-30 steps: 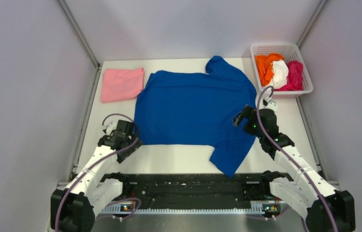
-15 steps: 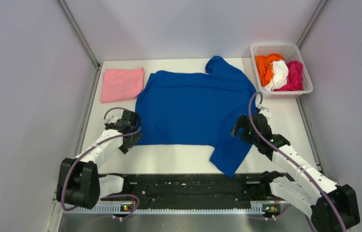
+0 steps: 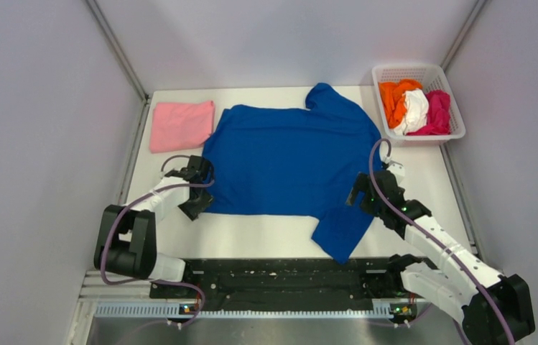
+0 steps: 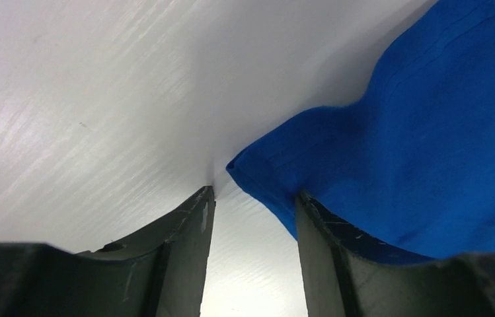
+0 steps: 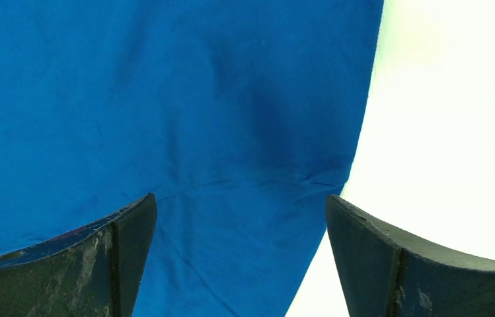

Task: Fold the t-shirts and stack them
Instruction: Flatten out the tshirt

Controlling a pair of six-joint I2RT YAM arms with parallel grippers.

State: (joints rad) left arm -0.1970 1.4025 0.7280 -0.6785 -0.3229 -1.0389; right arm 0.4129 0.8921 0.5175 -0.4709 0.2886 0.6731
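Blue t-shirt (image 3: 287, 162) lies spread flat mid-table with its near-left hem corner between the fingers of the left gripper (image 4: 252, 198) — jaws part-open, gap visible, one finger over the cloth, nothing pinched. Right gripper (image 5: 241, 201) sits over the shirt's right edge by the sleeve seam, jaws spread wide, holding nothing. White table (image 3: 266, 237) inside pale walls (image 3: 36, 144) — folded pink t-shirt (image 3: 182, 124) far left, white lattice basket (image 3: 409, 69) far right holding orange, white and magenta tees (image 3: 416, 108).
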